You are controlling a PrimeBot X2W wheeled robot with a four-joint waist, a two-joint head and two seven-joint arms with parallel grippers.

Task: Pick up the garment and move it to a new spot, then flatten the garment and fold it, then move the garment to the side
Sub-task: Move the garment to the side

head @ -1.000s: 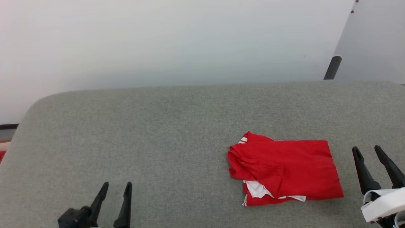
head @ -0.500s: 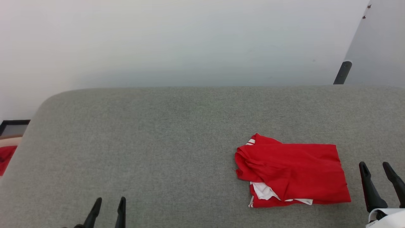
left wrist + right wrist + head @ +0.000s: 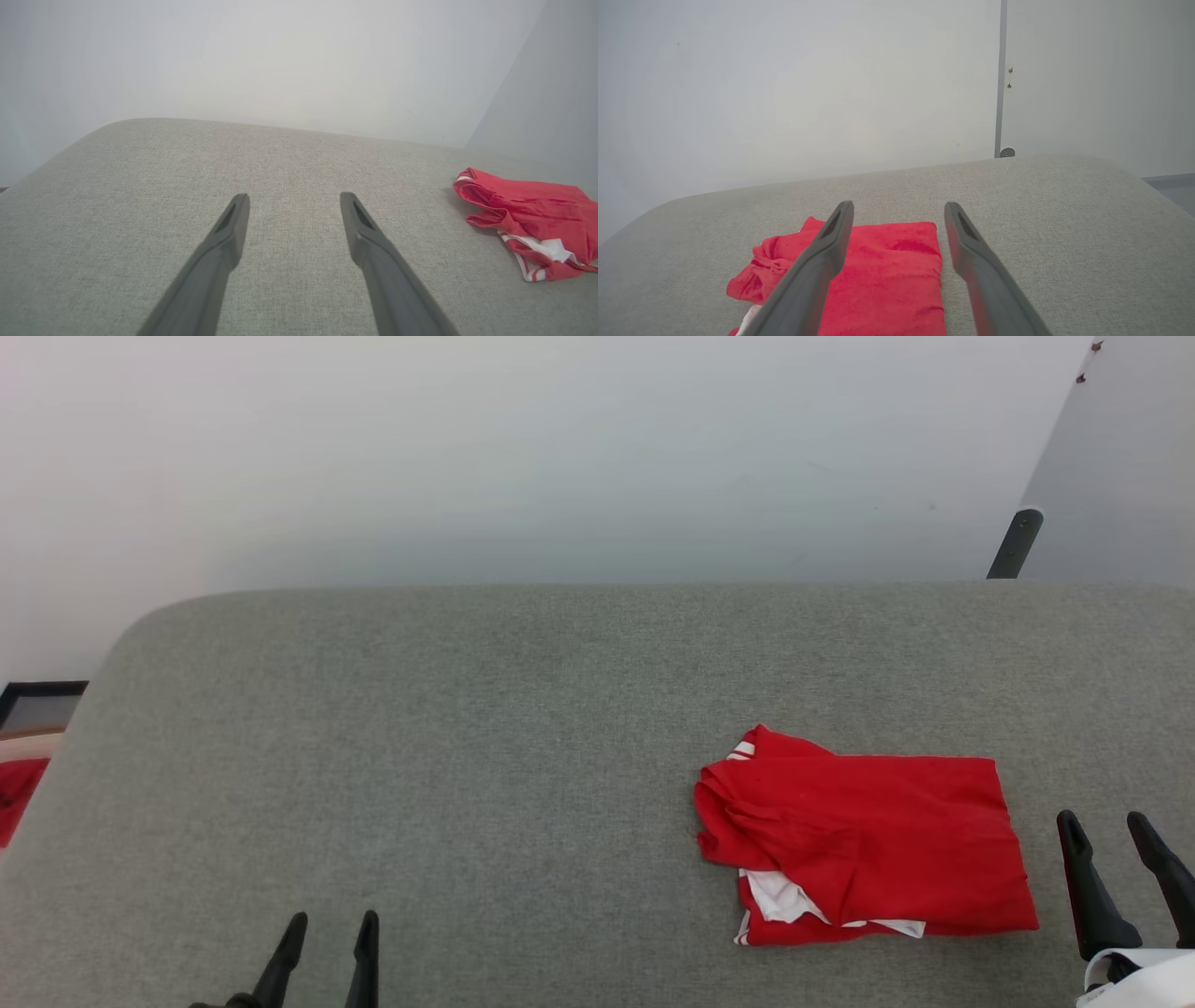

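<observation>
Got both grippers spread wide, nothing held, nothing touched. Left gripper [image 3: 333, 917] parked over the near edge of the grey cushion [image 3: 467, 709], toward its left corner, with bare fabric under the fingers. Right gripper [image 3: 1102, 819] down near the right end of that same edge.

Found the garment [image 3: 868, 845] on the right half of the cushion, nearer the front edge, just beside the right gripper with a small gap between. Folded into a rough rectangle, bright red on top, left end bunched and rumpled. Bit of white sleeve and striped trim poking out at its near left corner.

Also spotted a red patch [image 3: 14, 793] past the left edge — too little showing to say more.
</observation>
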